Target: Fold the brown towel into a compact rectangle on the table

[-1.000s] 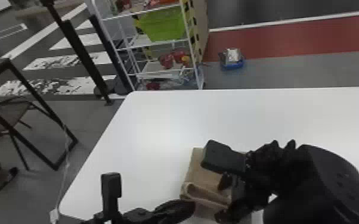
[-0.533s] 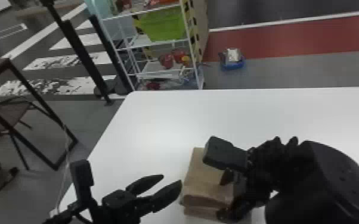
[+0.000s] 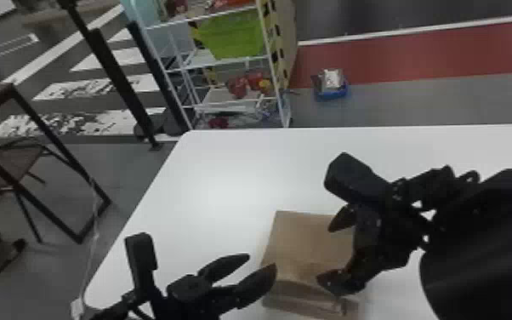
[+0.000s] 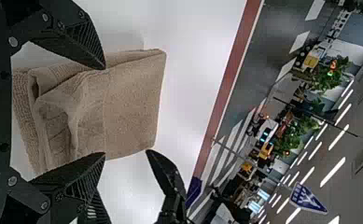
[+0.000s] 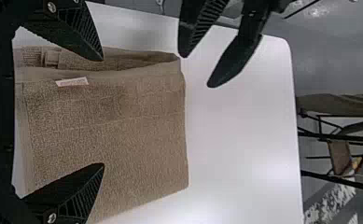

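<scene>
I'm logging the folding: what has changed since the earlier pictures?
The left tool opened, apparently letting go of the brown towel near its fold, backed left, then came partway back right. The right tool moved forward and slightly right. The brown towel's far edge and the white table stayed put.

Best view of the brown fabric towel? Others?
Right wrist view: the brown fabric towel is large, with its broad face, small white label and open fold clear. Left wrist view: a rumpled flap and layered end. Head view: its place on the white table, partly hidden by the right arm's black tool.
</scene>
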